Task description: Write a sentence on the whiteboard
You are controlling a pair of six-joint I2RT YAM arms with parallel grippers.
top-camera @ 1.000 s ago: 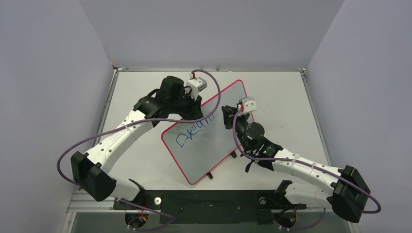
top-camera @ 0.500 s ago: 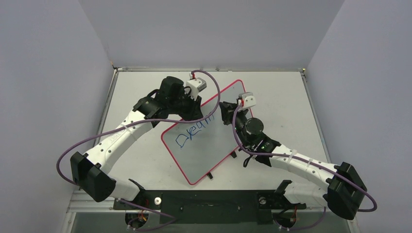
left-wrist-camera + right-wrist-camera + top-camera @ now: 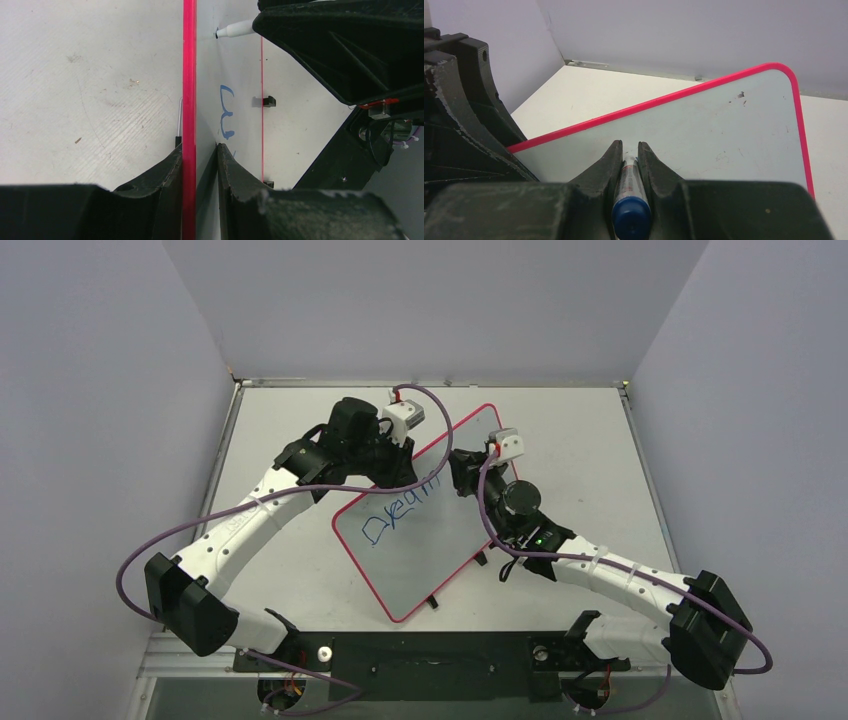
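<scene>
The whiteboard, white with a red-pink rim, lies slanted on the table. My left gripper is shut on its upper-left edge, one finger on each side of the rim. The sentence is one blue word starting with a large "D"; its last strokes show just ahead of the left fingers. My right gripper is shut on a white marker with a blue end. It hangs over the board's far part, past the end of the word, and the marker's tip is at the board surface.
Small black clips stick out of the board's right edge. The grey table is walled on three sides. Both arms reach in from the black base rail at the near edge.
My right arm has shifted a little left and away, carrying the marker across the board toward its upper-left edge. The left gripper and the board have not moved.
</scene>
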